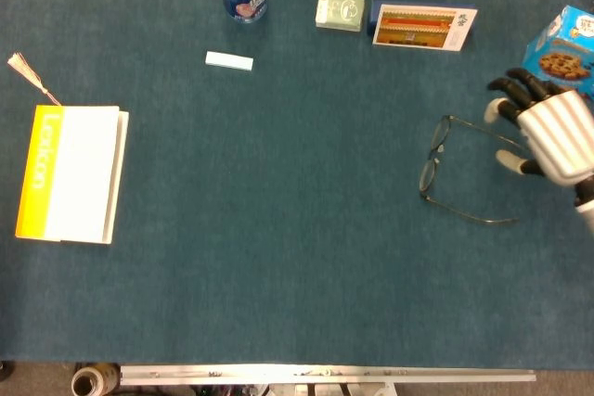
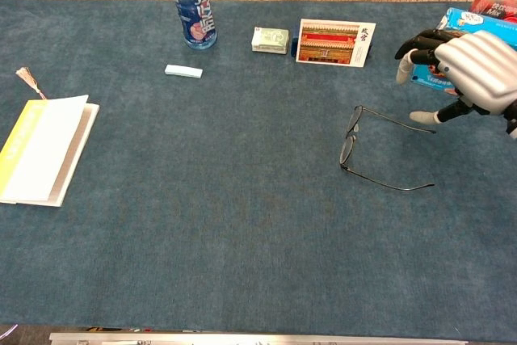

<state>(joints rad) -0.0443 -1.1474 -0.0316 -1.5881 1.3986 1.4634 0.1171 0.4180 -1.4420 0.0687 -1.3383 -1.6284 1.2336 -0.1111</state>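
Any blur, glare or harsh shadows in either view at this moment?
Head view: even, soft light, no glare; the right hand is slightly soft, the glasses sharp. Chest view: equally even, faint shadow under the hand, bright sheen on its white back.

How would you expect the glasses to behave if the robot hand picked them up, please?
The glasses look thin-framed, so probably light and fragile. Their temples lie unfolded, so they may swing when lifted. The right robot hand hovers open beside them.

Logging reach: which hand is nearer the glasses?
Right. The right hand hovers open just beside the glasses, over their far temple arm, touching nothing. The left hand appears in neither view.
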